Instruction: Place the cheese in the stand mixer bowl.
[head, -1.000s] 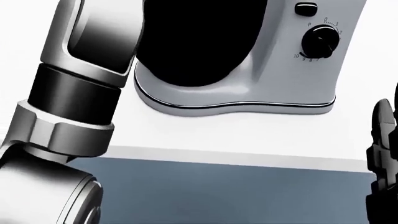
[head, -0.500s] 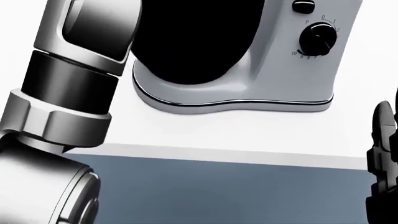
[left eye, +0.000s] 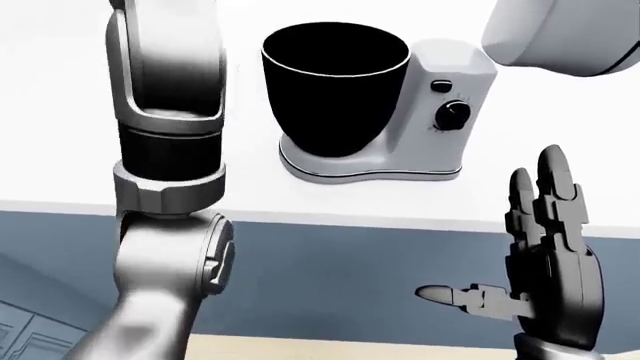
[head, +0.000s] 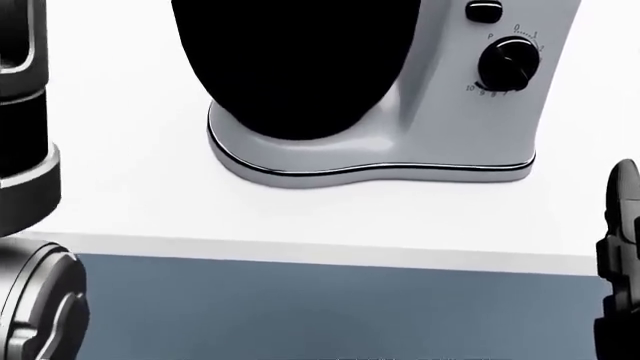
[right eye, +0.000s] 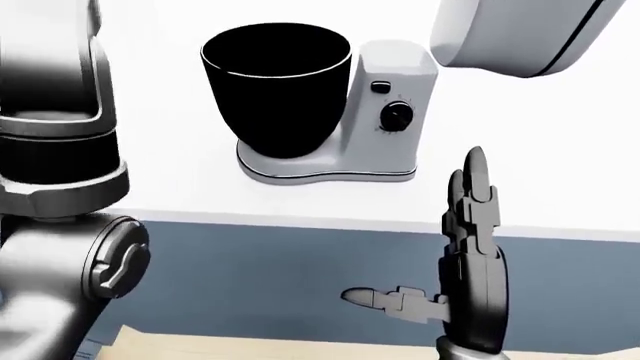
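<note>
Stand mixer (left eye: 400, 112) sits on the white bench (left eye: 60, 150), near its blue-faced edge; black stand mixer bowl (left eye: 335, 82) upright on the mixer base, left of the column with the black dial (left eye: 453, 114) and a small button above it. Mixer head (left eye: 560, 34) is tilted up, top right in both eye views. Bowl interior reads solid black, contents cannot be told. Cheese not visible in any view. Right hand (right eye: 470, 247) is low right in the eye views, fingers straight and pointing up, thumb stuck out to the left, fingers close together, holding nothing, clear of the mixer and on the near side of the bench edge. In the head view only its dark edge shows at the right border. Left arm (left eye: 170, 150) rises as a grey and black column at the left of the eye views, forearm going out the top; left hand is out of frame, so its state cannot be told. Head view is close on the mixer base and bowl bottom.
</note>
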